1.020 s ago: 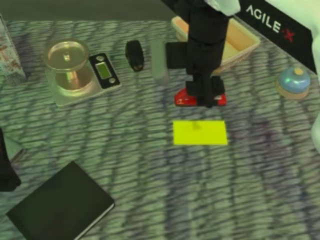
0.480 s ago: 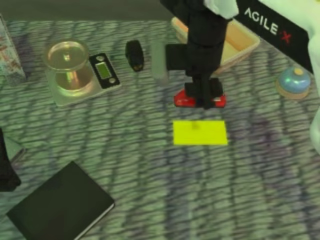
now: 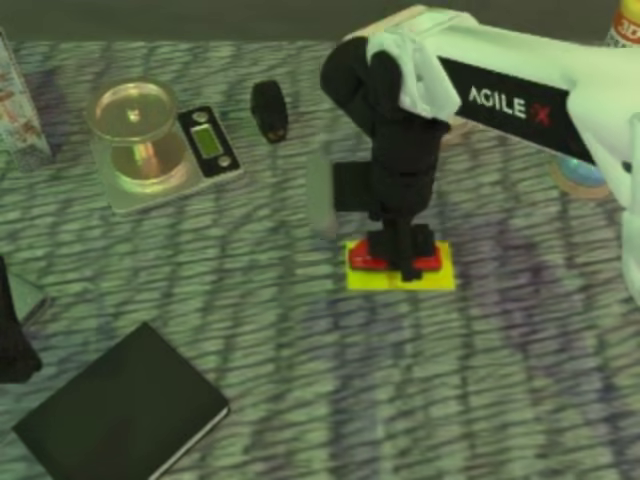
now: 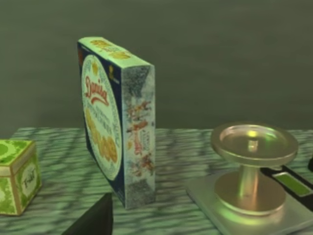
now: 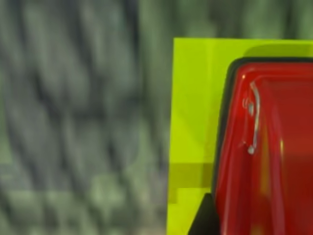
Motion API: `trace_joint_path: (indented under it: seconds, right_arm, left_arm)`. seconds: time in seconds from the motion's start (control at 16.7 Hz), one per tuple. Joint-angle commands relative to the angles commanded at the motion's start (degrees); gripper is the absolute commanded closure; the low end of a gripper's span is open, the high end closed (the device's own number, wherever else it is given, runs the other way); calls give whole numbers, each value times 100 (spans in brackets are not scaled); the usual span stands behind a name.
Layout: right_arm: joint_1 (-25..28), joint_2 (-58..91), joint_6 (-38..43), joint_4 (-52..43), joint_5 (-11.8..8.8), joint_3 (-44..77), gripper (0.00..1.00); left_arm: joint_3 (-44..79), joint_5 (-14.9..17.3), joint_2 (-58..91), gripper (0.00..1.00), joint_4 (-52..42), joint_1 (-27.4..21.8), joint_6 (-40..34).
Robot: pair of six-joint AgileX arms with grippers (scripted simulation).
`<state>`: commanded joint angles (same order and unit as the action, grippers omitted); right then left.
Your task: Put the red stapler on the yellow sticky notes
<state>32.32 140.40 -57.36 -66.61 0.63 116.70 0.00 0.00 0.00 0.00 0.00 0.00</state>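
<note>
The right gripper (image 3: 406,262) is positioned directly over the yellow sticky notes (image 3: 438,281), and the red stapler (image 3: 368,259) is held between its jaws, which are closed against the stapler's middle. The stapler's ends are seen on either side of the jaws, above the far half of the pad. In the right wrist view, the stapler (image 5: 266,152) is seen over the notes (image 5: 195,122); whether it touches them cannot be told. The left gripper is parked at the table's left edge, partly in view, well apart from the jaws.
</note>
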Motion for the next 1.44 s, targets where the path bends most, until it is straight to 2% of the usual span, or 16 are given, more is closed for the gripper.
trace_joint_path:
  seconds: [0.3, 1.08, 1.44]
  right_arm:
    - [-7, 1, 2, 144, -1, -144, 100]
    - [-7, 1, 2, 144, -1, -144, 2]
    - [-7, 1, 2, 144, -1, -144, 0]
  left_arm:
    - [0, 0, 0, 0, 0, 0, 0]
    - [0, 0, 0, 0, 0, 0, 0]
    - [0, 0, 0, 0, 0, 0, 0]
